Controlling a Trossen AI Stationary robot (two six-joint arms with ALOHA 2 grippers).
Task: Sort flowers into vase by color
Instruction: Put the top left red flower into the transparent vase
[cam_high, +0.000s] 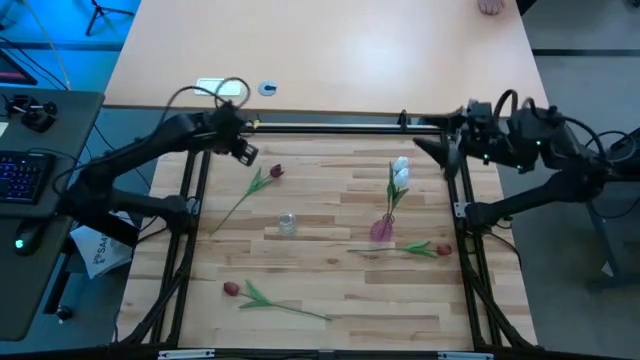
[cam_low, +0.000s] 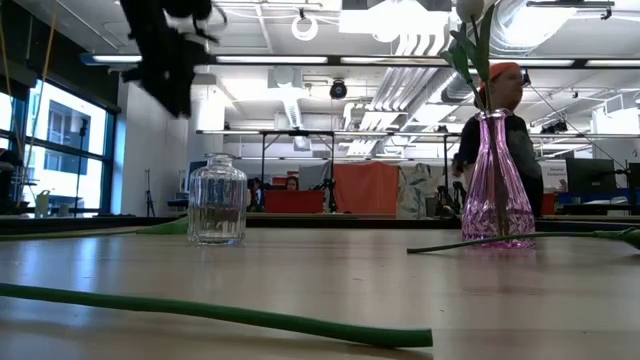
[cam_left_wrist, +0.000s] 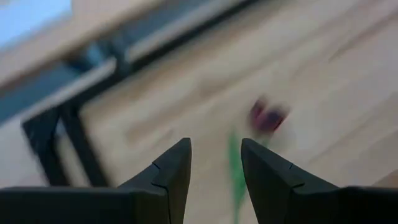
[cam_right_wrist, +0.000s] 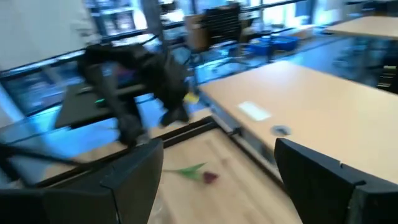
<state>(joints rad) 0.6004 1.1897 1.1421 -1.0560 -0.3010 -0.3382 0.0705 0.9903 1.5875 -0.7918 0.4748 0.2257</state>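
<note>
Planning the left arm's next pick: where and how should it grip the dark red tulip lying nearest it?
Grip the red tulip mid-stem, coming straight down with the open left gripper turned across the stem. It lies flat and diagonal; the thin stem is clear of leaves there, and the head would crush.

Open-plan lab: exposed ceiling ducts, workbenches.

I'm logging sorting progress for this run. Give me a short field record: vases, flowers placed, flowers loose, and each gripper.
pink vase: holds the white tulips
clear vase: empty
loose red tulips: one at the back left, one by the pink vase, one at the front left
left gripper: open, above the back-left tulip, holding nothing
right gripper: open, raised at the table's back right edge, holding nothing
</note>
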